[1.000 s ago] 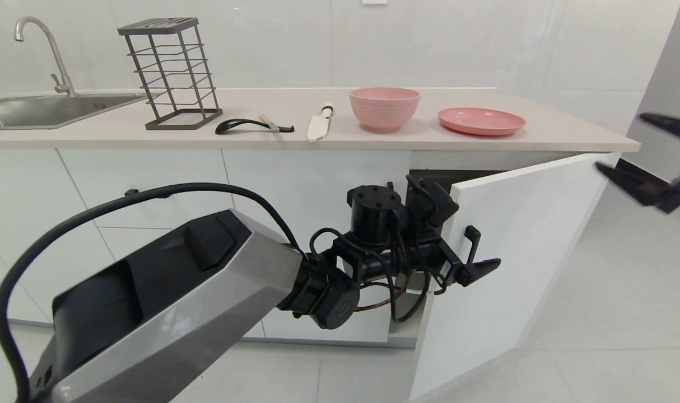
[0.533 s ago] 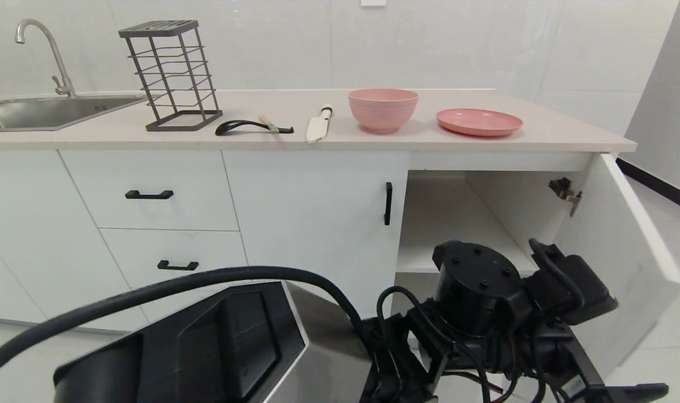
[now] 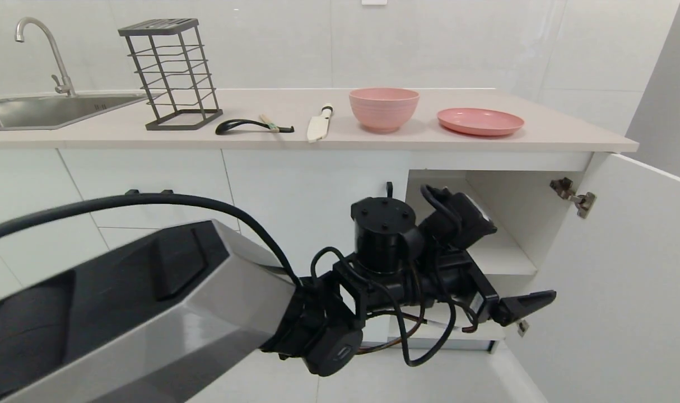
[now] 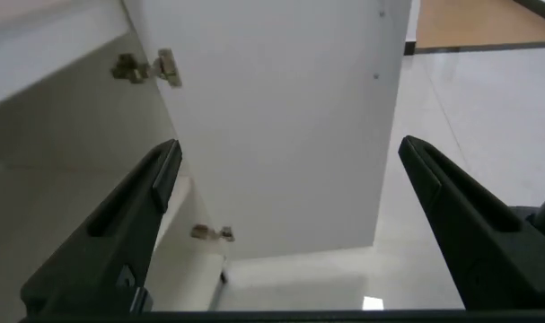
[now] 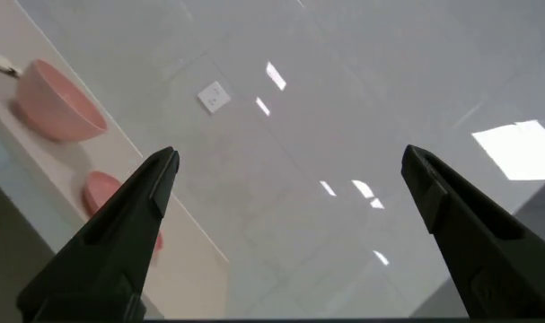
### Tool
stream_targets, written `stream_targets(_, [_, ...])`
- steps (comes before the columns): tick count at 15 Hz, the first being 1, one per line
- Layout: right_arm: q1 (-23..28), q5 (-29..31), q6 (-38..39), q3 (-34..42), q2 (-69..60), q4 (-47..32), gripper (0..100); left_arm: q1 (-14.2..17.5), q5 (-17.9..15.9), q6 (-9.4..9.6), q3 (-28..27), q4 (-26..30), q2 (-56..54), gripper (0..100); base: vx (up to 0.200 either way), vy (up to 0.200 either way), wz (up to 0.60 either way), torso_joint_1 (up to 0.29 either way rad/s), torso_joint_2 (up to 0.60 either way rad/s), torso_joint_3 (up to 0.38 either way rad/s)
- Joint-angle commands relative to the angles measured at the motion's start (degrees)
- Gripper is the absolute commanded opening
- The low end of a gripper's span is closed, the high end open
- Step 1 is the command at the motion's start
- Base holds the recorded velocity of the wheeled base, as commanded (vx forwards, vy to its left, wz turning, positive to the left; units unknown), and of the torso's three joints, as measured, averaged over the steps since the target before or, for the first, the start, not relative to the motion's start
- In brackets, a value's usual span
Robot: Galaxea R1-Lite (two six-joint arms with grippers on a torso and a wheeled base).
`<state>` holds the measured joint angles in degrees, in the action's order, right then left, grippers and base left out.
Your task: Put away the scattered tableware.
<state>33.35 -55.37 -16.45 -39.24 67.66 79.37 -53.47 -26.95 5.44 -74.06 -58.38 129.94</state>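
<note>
Since 1 s ago cabinet door (image 3: 614, 268) went from half-open to fully open. Left claw (image 4: 290, 152) is off the handle, released, by the shelf (image 3: 502, 257). Right claw (image 5: 290, 157) is spread, empty. Bowl (image 3: 383, 108), plate (image 3: 480, 121), knife (image 3: 319, 124) and spoon (image 3: 245, 125) sit on counter (image 3: 564, 137). Storage reachable, so pickup prob. next.

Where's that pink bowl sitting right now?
In the head view the pink bowl sits on the countertop, between the white knife on its left and the pink plate on its right.
</note>
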Motion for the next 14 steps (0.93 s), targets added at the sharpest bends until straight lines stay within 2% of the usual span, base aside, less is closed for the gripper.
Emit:
stream_targets(1, [-4.7,0.0,-1.0,3.4,2.0,0.1,100,3.7,0.2,-0.16,5.3,0.1,-9.3,100,0.0,0.0,0.0,0.0,0.0,0.0])
stream_targets(2, [-6.7,0.0,-1.2,5.0,3.0,0.3,100,5.3,0.8,-0.25,9.1,0.0,-13.4,100,0.0,0.0,0.0,0.0,0.0,0.0])
stream_targets(3, [-10.8,0.0,-1.6,7.6,3.8,0.1,100,7.4,1.9,-0.25,15.7,-0.1,-19.4,100,0.0,0.0,0.0,0.0,0.0,0.0])
stream_targets(4, [-12.6,-0.1,-1.7,10.0,5.1,0.1,100,8.4,2.4,-0.25,20.1,-0.1,-23.2,100,0.0,0.0,0.0,0.0,0.0,0.0])
stream_targets(6, [-13.9,-0.1,-2.8,13.5,8.2,0.3,100,9.5,4.4,-0.52,27.6,-0.2,-31.2,100,0.0,0.0,0.0,0.0,0.0,0.0])
stream_targets(8, [-14.0,-0.2,-2.9,13.4,11.4,1.2,100,12.2,7.1,-2.27,32.3,0.4,-42.7,100,0.0,0.0,0.0,0.0,0.0,0.0])
stream_targets(10, [-16.3,-0.2,-2.9,14.4,11.5,1.3,100,21.0,8.4,-1.75,36.7,1.7,-55.2,100,0.0,0.0,0.0,0.0,0.0,0.0])
stream_targets(11, [-17.3,-0.2,-3.0,15.8,11.1,1.3,100,27.8,8.5,-1.66,40.6,3.0,-63.3,100,0.0,0.0,0.0,0.0,0.0,0.0])
stream_targets(13, [-18.9,-0.3,-3.2,18.8,6.4,1.3,100,39.0,8.1,-2.27,52.3,5.2,-79.9,100,0.0,0.0,0.0,0.0,0.0,0.0])
stream_targets(14, [-22.0,-0.3,-3.2,21.5,2.0,1.4,100,42.2,7.4,-2.36,60.5,7.5,-92.2,100,0.0,0.0,0.0,0.0,0.0,0.0])
